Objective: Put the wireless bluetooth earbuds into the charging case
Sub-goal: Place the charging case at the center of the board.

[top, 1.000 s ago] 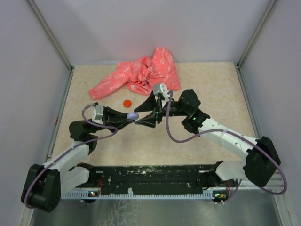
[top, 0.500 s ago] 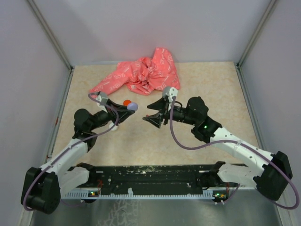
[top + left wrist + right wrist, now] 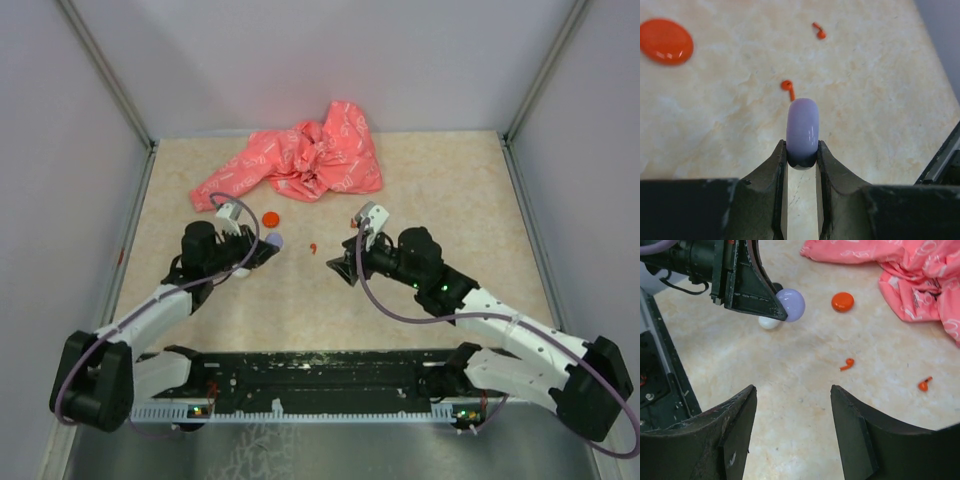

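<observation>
**A:** What is on the bench (image 3: 430, 200), by count?

**B:** Two tiny red earbuds (image 3: 847, 363), three small round discs and one crumpled pink cloth (image 3: 300, 158) at the far side. The discs are a red-orange case (image 3: 270, 218), a lavender disc (image 3: 802, 125) and a white disc (image 3: 769, 322).

**A:** And the arms?

**B:** The left end effector (image 3: 801, 152) pinches the lavender disc on edge between its fingers. The right end effector (image 3: 792, 410) has its fingers spread with nothing between them.

**A:** Where are the earbuds relative to them?

**B:** Both lie loose on the bench between the two end effectors, apart from each other. One sits just right of the held lavender disc. The other lies further right, nearer the right end effector.

**A:** The case?

**B:** It lies flat on the bench, just on the far side of the left end effector's tip. It is near the cloth's edge and apart from both earbuds. The white disc lies beside the left end effector, partly hidden by it in the right wrist view.
</observation>
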Robot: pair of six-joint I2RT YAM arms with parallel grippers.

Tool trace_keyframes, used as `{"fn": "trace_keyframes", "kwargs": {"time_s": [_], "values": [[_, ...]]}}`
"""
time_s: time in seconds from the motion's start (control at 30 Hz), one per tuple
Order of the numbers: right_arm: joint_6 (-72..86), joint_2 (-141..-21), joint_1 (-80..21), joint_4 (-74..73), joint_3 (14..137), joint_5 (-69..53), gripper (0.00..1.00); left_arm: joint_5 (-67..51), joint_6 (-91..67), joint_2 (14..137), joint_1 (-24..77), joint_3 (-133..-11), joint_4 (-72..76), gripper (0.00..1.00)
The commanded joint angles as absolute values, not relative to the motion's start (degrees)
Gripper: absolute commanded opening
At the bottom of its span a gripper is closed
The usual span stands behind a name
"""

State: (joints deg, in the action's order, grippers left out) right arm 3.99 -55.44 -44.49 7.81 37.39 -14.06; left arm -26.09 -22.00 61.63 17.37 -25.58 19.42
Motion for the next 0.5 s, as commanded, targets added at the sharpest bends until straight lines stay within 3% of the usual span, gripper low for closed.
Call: {"fn": "trace_keyframes", "kwargs": {"time_s": [0.0, 0.27, 0.47], "values": [[3.0, -53.0, -44.5, 6.7, 35.3, -7.1, 0.61, -22.6, -22.2, 69.4, 16.7, -30.2, 11.3, 0.00], [2.1, -51.2, -44.5, 7.7, 31.6, -6.1, 0.62, -32.2, -24.0, 87.3, 12.8, -39.5, 5.1, 0.11], [1.2, -51.2, -44.5, 7.7, 31.2, -5.5, 0.62, -32.0, -23.3, 91.9, 10.8, -41.8, 1.0, 0.21]]}}
